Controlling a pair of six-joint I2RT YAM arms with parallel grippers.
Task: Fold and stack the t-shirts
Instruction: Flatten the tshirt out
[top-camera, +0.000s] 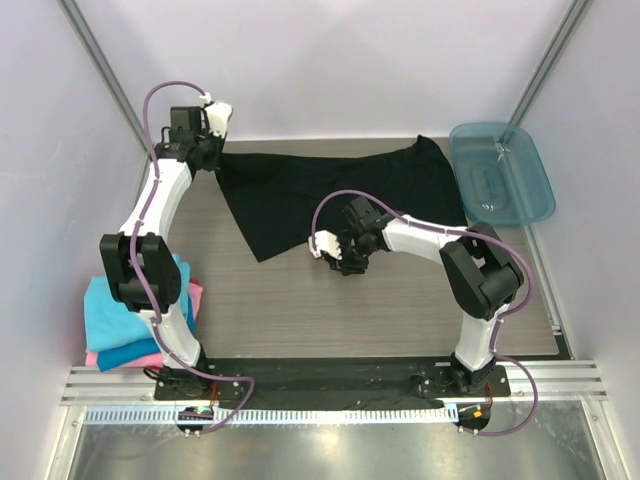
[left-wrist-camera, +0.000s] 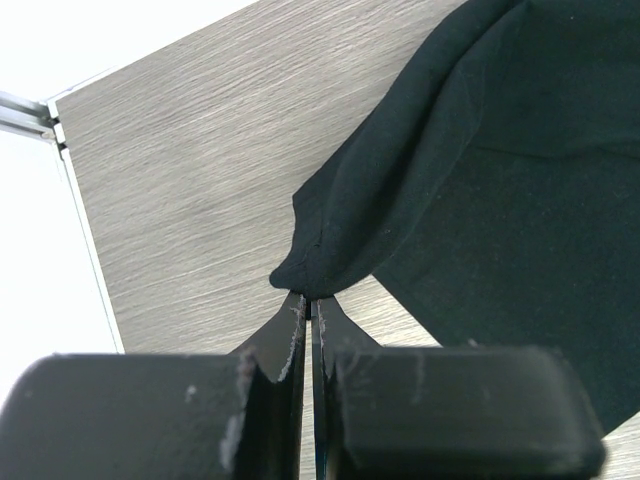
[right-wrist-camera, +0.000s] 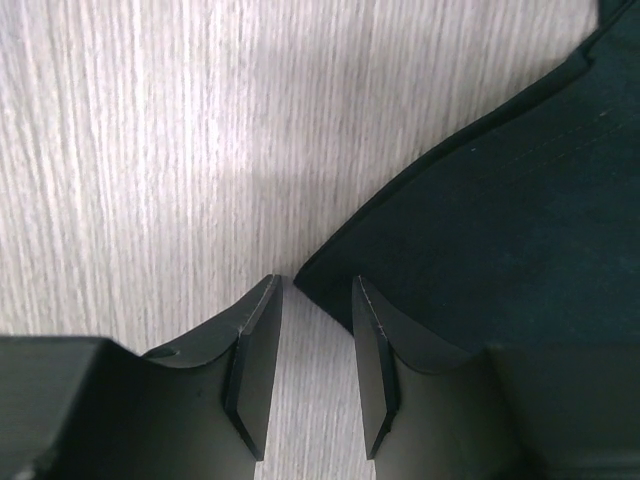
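A large black t-shirt (top-camera: 330, 190) lies partly spread across the far half of the table. My left gripper (top-camera: 213, 162) is at its far-left end, shut on a bunched corner of the cloth (left-wrist-camera: 315, 262), with the fingertips (left-wrist-camera: 308, 300) pinched together. My right gripper (top-camera: 342, 262) is low over the table at the shirt's near edge. It is open, and a corner of the black shirt (right-wrist-camera: 480, 210) lies just in front of the gap between its fingertips (right-wrist-camera: 318, 290). Folded turquoise, blue and pink t-shirts (top-camera: 135, 315) are stacked at the near left, partly hidden by the left arm.
A translucent teal plastic tray (top-camera: 500, 172) stands at the far right, beside the shirt's right end. The grey wood table (top-camera: 380, 310) ends at a metal rail at the near side. White walls close in on the left, back and right.
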